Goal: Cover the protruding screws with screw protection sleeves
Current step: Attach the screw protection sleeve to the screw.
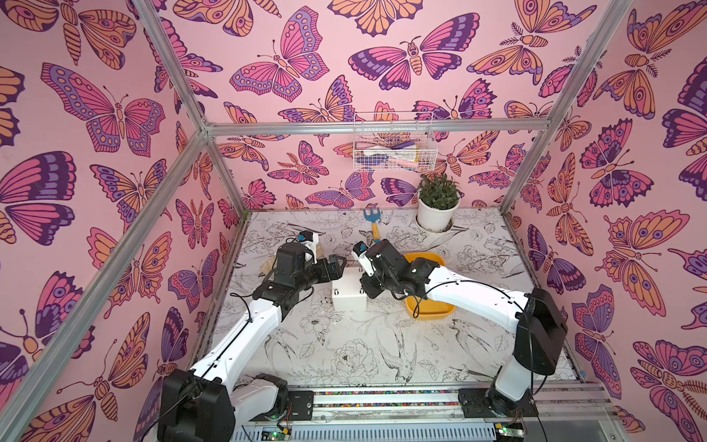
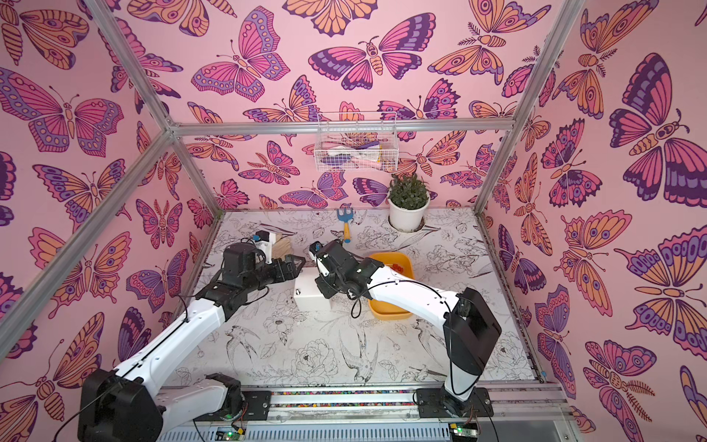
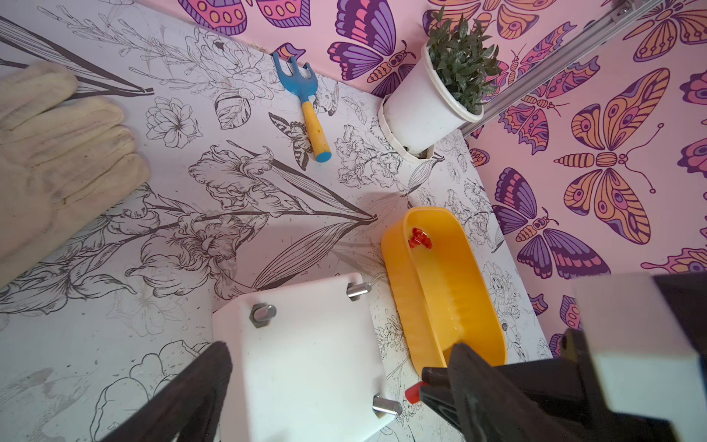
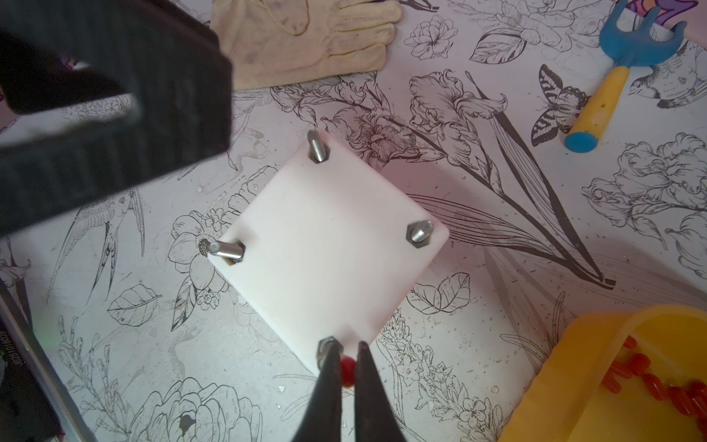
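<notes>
Glove (image 3: 57, 153), cream: on worktop (image 1: 344, 344), beyond left claw (image 1: 338, 264).
Hand rake (image 1: 373, 225), blue-yellow: beyond right claw (image 4: 347, 350).
Potted plant (image 1: 438, 206): farther back.
Wire basket (image 1: 394, 147): wall-mounted, above.

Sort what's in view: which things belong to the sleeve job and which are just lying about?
Job: white box, protruding screws, yellow tray, red sleeves in it, one sleeve pinched in the right gripper.
Lying about: glove, blue rake, potted plant, wire basket on the wall.

Arms (image 1: 245, 329) forward and inward; left claw (image 3: 340, 350) wide apart, right claw (image 4: 347, 356) nearly closed.
</notes>
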`<state>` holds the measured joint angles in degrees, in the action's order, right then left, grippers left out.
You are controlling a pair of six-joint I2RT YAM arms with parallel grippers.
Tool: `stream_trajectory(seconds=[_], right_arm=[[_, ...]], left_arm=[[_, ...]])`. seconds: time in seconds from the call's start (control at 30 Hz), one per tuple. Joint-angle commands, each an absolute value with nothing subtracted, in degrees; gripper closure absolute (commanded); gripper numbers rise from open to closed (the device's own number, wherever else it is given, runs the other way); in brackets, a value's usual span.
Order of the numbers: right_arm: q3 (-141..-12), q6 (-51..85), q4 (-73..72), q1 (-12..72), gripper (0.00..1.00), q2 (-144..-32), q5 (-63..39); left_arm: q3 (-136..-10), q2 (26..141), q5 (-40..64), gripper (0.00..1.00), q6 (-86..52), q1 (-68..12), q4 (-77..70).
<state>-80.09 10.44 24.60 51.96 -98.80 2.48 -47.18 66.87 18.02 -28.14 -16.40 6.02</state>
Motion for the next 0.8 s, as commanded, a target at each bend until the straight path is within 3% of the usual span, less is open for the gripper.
stream_trajectory(seconds=[0.0,0.77], right_arm=[[-80.71,10.10,24.47,52.58,0.90,-99.76,2.12],[-80.93,10.19,25.05,52.82,0.90,-100.46,1.47]], left_arm=[[-46.16,66.62,18.46,0.09,-27.97,-15.91,5.62],[-46.14,66.46,18.42,0.08,-28.10,-15.82,5.58]])
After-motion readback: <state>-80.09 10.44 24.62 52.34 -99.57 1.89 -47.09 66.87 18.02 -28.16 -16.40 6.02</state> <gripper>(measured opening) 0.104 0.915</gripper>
